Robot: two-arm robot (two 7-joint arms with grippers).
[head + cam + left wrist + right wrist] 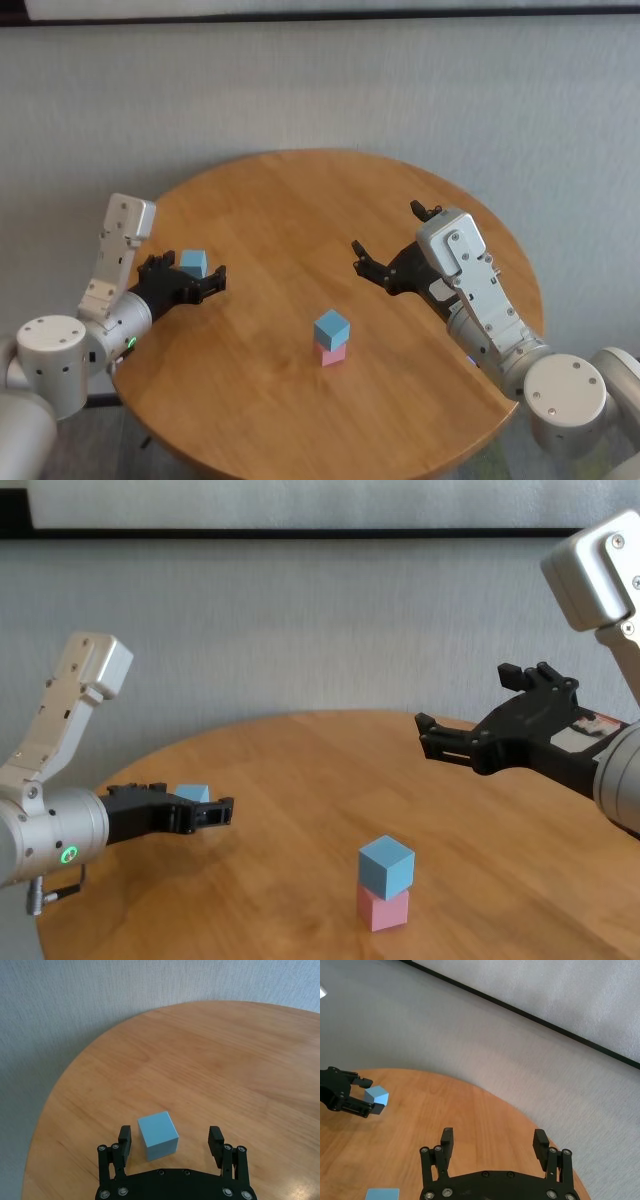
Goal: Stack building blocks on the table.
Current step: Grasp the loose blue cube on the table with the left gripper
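**Left jaws wide around a lone blue cube; two-cube stack stood apart**

The left gripper (pixel 190 281) sat low over the round wooden surface (pixel 300 200), its jaws spread as wide as they went. A loose light blue cube (pixel 158 1135) rested on the surface between the two fingers (pixel 124 1140), nearer one finger than the other. In the left wrist view a gap showed on each side of the cube, so neither finger pressed on it and nothing was held. From the head view this cube (pixel 193 263) lay just inside the tips of the left jaws, close to the surface's left edge.

The right gripper (pixel 395 240) hung in the air above the right half of the surface, its jaws also fully spread and empty. In the chest view its fingers (pixel 440 728) were clearly raised off the wood, pointing toward the middle of the surface.

The stack stood well apart from both sets of jaws, between them and nearer the robot. A second light blue cube (pixel 332 328) sat on top of the pale pink cube (pixel 333 354), turned slightly out of line with it. The pink cube rested flat on the surface, and the stack was upright.
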